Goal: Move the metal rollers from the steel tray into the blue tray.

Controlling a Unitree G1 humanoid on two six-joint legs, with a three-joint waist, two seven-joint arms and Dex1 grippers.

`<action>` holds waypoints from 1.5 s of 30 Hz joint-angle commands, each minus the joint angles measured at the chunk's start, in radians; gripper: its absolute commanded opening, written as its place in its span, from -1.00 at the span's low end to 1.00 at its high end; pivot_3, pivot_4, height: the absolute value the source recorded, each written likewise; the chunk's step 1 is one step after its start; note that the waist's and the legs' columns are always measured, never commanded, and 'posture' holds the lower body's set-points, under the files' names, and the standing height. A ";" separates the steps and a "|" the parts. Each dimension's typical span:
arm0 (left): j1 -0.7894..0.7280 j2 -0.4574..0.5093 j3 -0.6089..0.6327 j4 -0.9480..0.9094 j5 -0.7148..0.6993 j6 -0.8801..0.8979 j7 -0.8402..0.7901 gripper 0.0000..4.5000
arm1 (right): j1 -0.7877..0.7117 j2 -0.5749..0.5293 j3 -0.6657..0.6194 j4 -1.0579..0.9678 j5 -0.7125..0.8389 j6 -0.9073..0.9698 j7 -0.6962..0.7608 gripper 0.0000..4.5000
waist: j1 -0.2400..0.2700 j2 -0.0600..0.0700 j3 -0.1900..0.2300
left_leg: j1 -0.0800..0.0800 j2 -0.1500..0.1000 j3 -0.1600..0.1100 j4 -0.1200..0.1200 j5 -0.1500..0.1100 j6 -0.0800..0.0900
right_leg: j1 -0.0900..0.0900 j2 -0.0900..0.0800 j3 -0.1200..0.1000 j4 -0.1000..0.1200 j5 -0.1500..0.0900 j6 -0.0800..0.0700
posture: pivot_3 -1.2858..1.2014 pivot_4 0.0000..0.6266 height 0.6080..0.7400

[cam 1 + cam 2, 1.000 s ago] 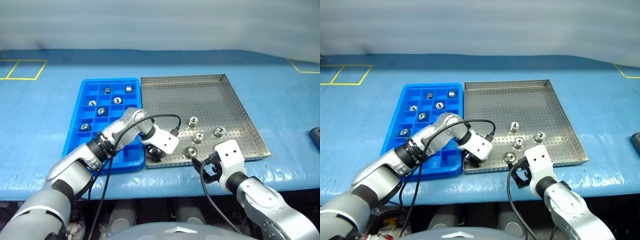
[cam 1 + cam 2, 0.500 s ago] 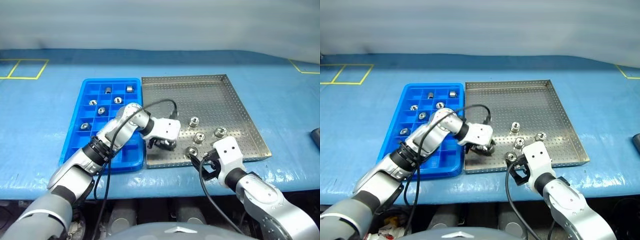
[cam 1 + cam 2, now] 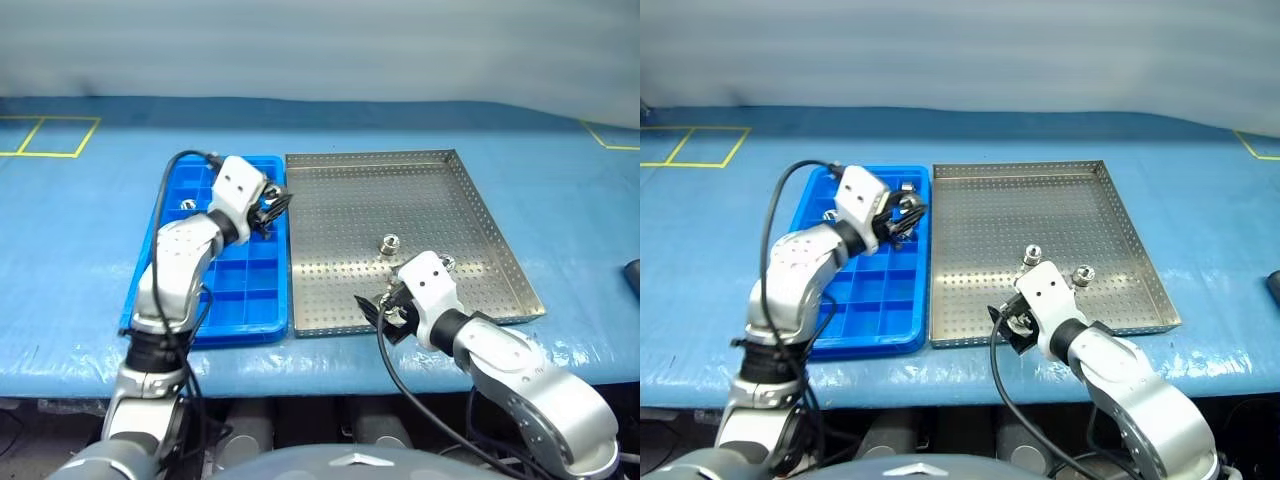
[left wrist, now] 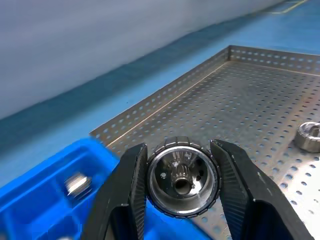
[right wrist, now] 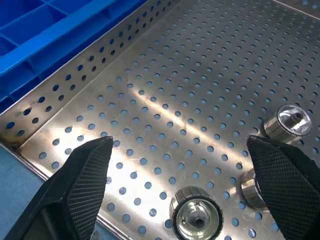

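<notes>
My left gripper [image 3: 272, 208] is shut on a metal roller [image 4: 182, 175], a shiny ring-topped cylinder held level above the right side of the blue tray [image 3: 215, 290]. The tray's grid holds another roller [image 3: 187, 204] at the far left; my arm hides other cells. My right gripper [image 5: 180, 142] stands open and low over the front part of the steel tray [image 3: 400, 185]. Between and beyond its fingers lie three rollers [image 5: 196, 218], [image 5: 290, 121], [image 5: 248, 189] on the perforated floor. One roller [image 3: 388, 242] stands just beyond the right hand.
Both trays sit side by side on a blue-covered table, the blue one on the left. Yellow tape squares [image 3: 50, 135] mark the far left of the table. A dark object [image 3: 632, 272] lies at the right edge.
My left gripper lifted a roller from the steel tray's front left corner, rolled its wrist and swung up and left over the blue tray. The right gripper shifted slightly left.
</notes>
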 commanded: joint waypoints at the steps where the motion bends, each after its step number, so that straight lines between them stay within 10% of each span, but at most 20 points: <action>1: 0.070 0.051 0.033 -0.169 -0.037 0.066 0.006 -0.25 | -0.049 -0.008 0.033 0.015 -0.001 -0.033 0.035 1.00 | 0.016 0.000 0.000 | 0.000 0.000 0.000 0.000 0.000 0.000 | 0.000 0.000 0.000 0.000 0.000 0.000 | 0.19 -0.52 1.00; 24: 0.204 0.160 0.033 -0.224 -0.085 0.361 0.147 -0.25 | -0.190 0.014 0.195 0.119 -0.046 -0.107 0.137 1.00 | 0.080 0.000 0.000 | -0.001 0.000 -0.002 0.000 0.001 0.000 | 0.000 -0.002 -0.004 -0.001 -0.001 -0.002 | 0.23 -0.52 1.00; 32: 0.108 0.170 0.020 -0.223 -0.135 0.364 0.139 0.94 | -0.138 0.018 0.144 0.072 -0.043 -0.079 0.104 1.00 | 0.082 -0.001 0.000 | -0.001 0.000 -0.002 -0.001 0.001 0.000 | 0.000 -0.004 -0.005 -0.001 -0.001 -0.002 | 0.20 -0.52 1.00; 45: -0.136 0.077 -0.225 -0.030 -0.214 0.129 -0.020 0.97 | 0.118 0.020 -0.099 -0.102 -0.037 0.019 0.027 1.00 | 0.052 -0.001 0.000 | -0.002 -0.002 -0.002 0.000 0.001 0.000 | 0.000 -0.005 -0.006 -0.001 -0.001 -0.002 | 0.10 -0.52 1.00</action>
